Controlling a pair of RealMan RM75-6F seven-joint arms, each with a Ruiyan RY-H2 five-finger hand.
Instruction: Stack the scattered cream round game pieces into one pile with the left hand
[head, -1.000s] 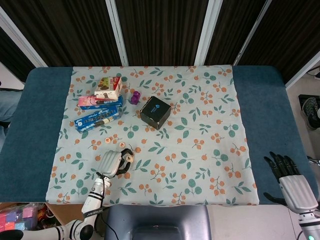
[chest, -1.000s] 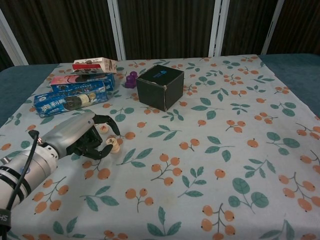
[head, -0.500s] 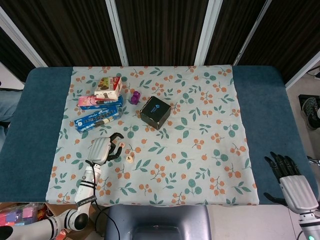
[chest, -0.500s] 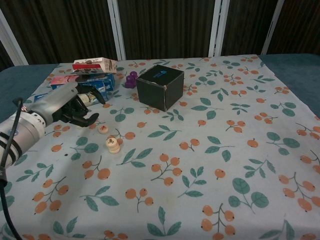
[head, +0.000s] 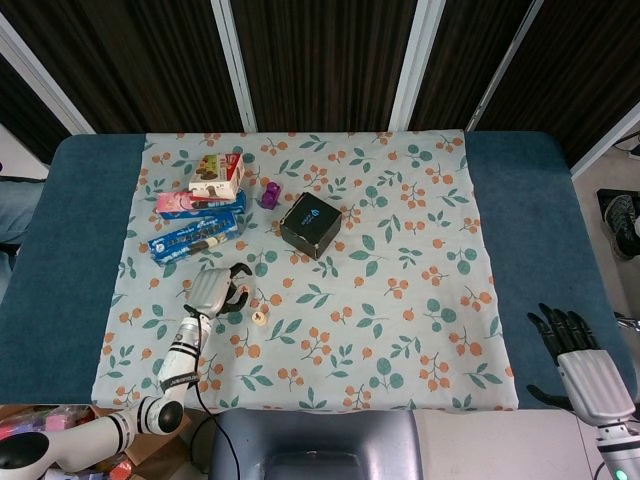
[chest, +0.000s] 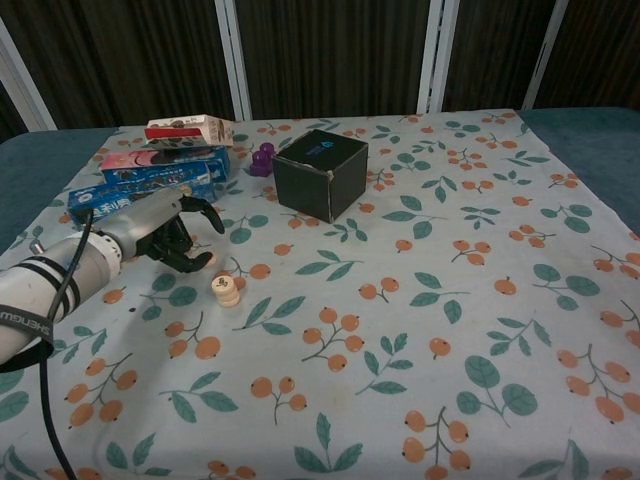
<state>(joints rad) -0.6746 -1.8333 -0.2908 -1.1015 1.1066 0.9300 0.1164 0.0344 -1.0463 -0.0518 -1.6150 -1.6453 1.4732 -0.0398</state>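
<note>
The left hand (chest: 165, 232) is hovering beside the stacked cream pieces (chest: 225, 291) — fingers curled, whether pinching anything I cannot tell

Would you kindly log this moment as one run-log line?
left hand: fingers curled over loose piece spot | cream stack: standing apart | right hand: idle, open

Left hand (chest: 160, 231): silver-grey metallic back shell, black fingers (chest: 196, 208). Forearm (chest: 50, 282) is a light grey/white cylinder with a black band near the wrist; dark printed lettering on the lower segment, too small to read. Black cable (chest: 62, 330) runs along the outside of the forearm. Right hand (head: 580, 362): same build, silver ribbed back plate, black fingers, white wrist segment below with a small green light.
</note>
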